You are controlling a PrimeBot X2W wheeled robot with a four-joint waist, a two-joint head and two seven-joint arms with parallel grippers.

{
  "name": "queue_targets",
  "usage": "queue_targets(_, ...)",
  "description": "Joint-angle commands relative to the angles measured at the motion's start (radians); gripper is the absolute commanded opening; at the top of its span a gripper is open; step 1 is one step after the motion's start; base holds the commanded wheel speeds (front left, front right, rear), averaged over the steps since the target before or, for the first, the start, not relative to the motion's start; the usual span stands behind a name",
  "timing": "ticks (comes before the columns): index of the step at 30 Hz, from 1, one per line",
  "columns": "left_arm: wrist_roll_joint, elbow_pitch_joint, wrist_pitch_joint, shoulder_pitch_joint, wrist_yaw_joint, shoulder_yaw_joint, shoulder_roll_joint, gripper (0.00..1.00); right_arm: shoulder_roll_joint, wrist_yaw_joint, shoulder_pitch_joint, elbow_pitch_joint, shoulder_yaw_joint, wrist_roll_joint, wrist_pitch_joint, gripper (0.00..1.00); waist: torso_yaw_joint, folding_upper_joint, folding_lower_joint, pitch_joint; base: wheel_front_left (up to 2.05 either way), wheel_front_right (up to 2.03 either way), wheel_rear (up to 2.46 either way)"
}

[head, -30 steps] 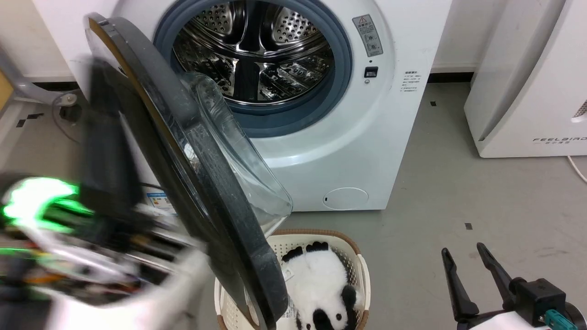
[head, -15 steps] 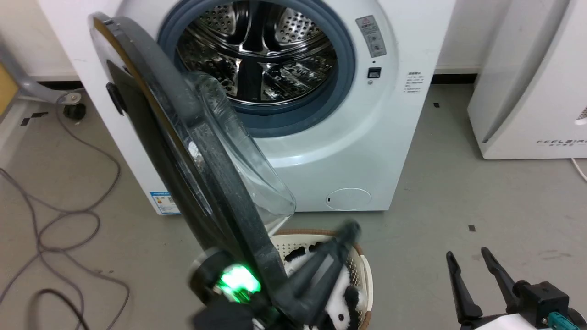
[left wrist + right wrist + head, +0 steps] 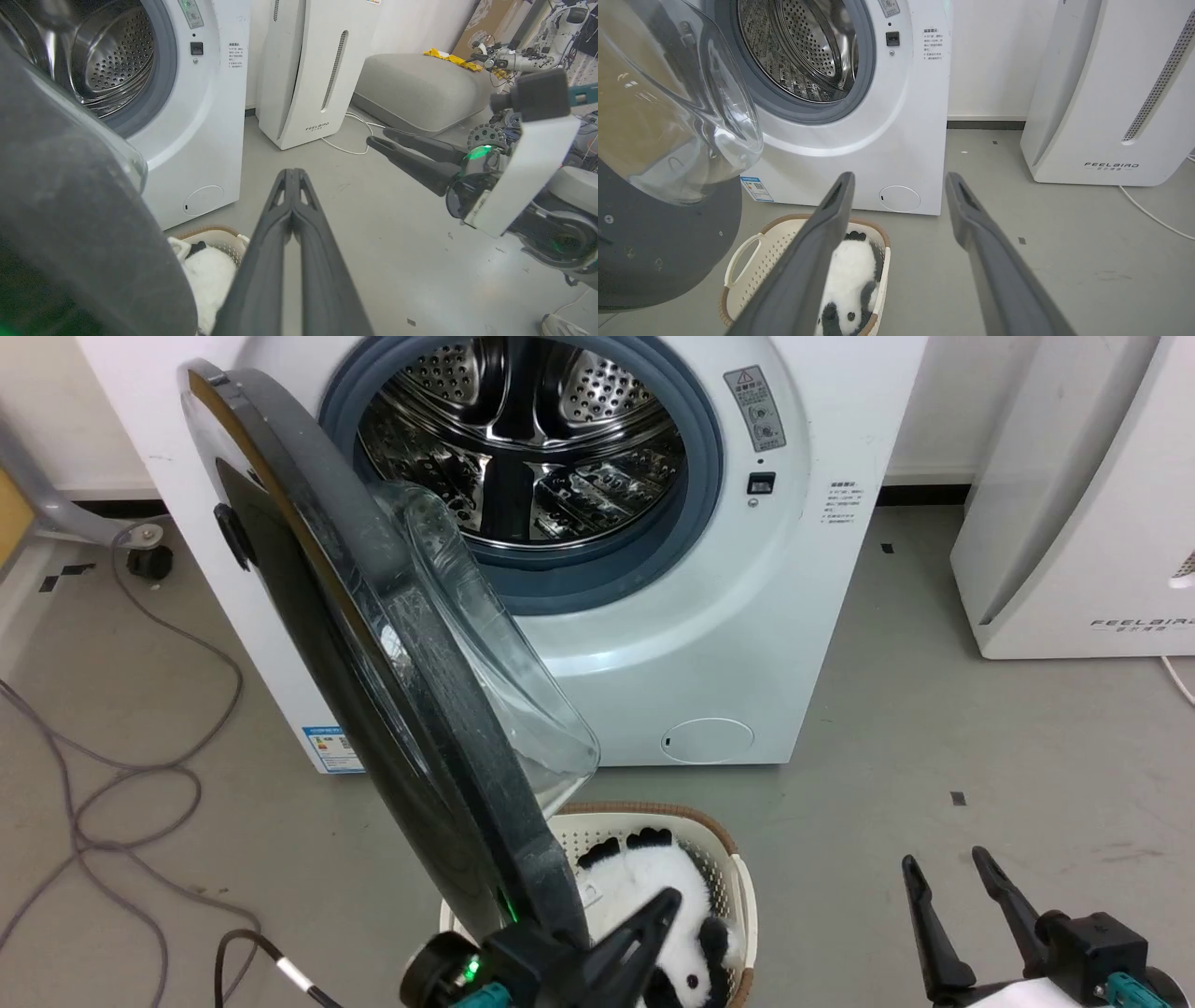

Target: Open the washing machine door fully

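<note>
Over the grey floor (image 3: 934, 709), the washing machine door (image 3: 443, 733) hung ajar at ten o'clock; the left end effector (image 3: 292, 173) was together, the right end effector (image 3: 944, 859) apart.

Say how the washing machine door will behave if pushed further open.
The washing machine door looks rigid and probably heavy: thick rim, bulging glass window. Hinged at one side, it should swing, not slide. Its glossy face may be slippery.

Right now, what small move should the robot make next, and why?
Probably press the shut left gripper leftward against the grey inner rim of the round glossy black door; it juts out half open from the white washing machine.
</note>
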Motion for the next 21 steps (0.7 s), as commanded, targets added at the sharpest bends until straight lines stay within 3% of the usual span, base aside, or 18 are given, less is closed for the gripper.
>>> queue_targets(1, 0.009, 0.019, -0.018, -0.019, 0.011, 0.010, -0.003, 0.00, 0.004, 0.001, 0.003, 0.003, 0.002, 0.010, 0.002, 1.00, -0.003, 0.0000, 0.0000, -0.001, 0.00, 0.00, 0.00)
queue_targets(13, 0.030, 0.073, -0.082, -0.040, 0.052, 0.035, -0.013, 0.00, 0.004, 0.001, 0.014, 0.004, -0.009, 0.005, 0.007, 1.00, 0.021, 0.0000, 0.0000, -0.001, 0.00, 0.00, 0.00)
queue_targets(21, 0.022, 0.082, -0.100, -0.001, 0.087, 0.053, -0.009, 0.00, 0.004, 0.001, 0.024, -0.018, -0.022, 0.000, 0.021, 1.00, 0.073, 0.0000, 0.0000, -0.027, 0.00, 0.00, 0.00)
